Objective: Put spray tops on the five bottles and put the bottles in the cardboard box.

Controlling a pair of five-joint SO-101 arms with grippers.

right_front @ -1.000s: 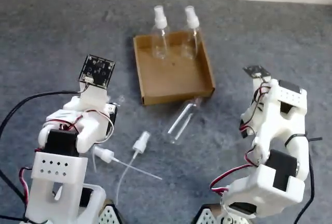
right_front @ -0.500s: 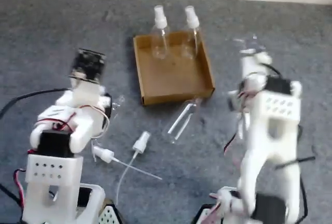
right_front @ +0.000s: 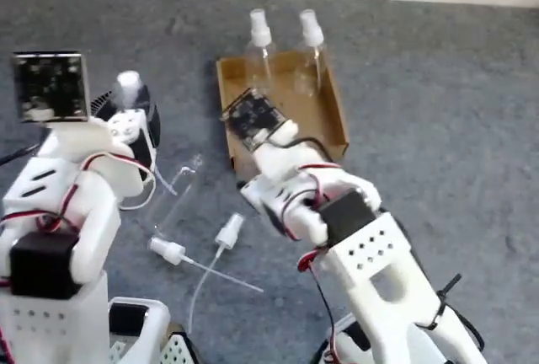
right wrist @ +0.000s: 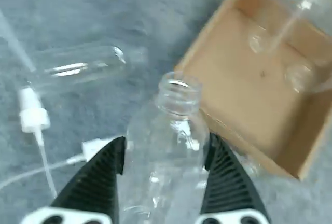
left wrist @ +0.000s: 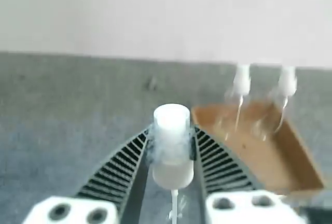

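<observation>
Currently clamped in left jaws: white plastic spray top [left wrist: 173,151], dip tube hanging down. Gripped in right jaws: clear uncapped plastic bottle [right wrist: 174,146], long axis along jaws, open neck toward brown cardboard box [right wrist: 244,99]. Spray top well apart, off to bottle's left. Align tube over neck before joining.
</observation>
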